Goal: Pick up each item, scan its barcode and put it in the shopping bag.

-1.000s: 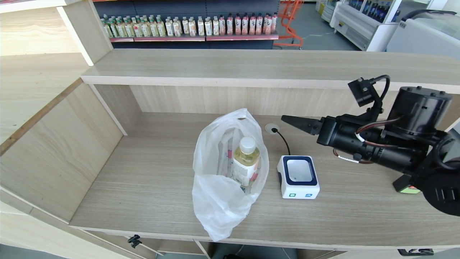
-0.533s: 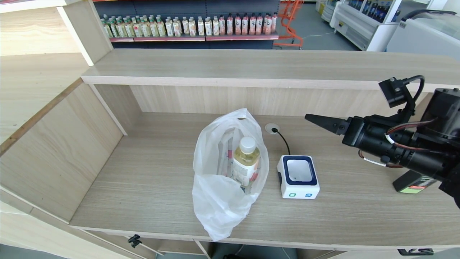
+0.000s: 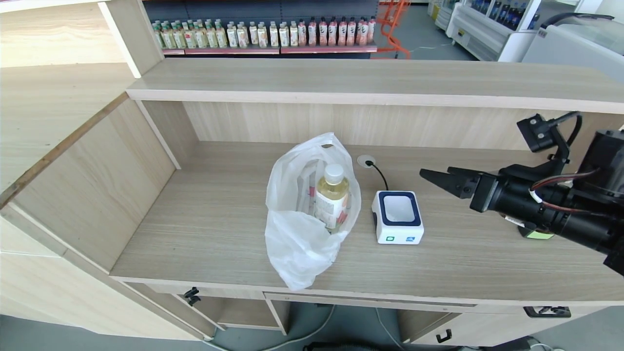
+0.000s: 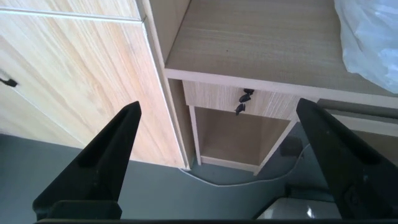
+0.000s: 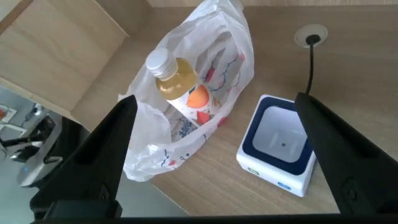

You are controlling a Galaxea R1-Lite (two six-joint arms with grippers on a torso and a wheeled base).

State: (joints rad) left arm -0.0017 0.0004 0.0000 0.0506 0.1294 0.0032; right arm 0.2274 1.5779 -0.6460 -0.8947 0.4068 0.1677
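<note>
Bag (image 3: 297, 243) sits beyond scanner (image 3: 397, 215), well apart from spread right claw (image 3: 435, 172).

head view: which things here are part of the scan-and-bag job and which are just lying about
Job in hand: shopping bag; bottle standing inside it; scanner; green-labelled box.

Lying about: drinks on the far shelf; drawer key below the counter edge.

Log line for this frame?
right gripper: open, empty, right of scanner | left gripper: open, empty | bottle: in bag | box: on counter
</note>
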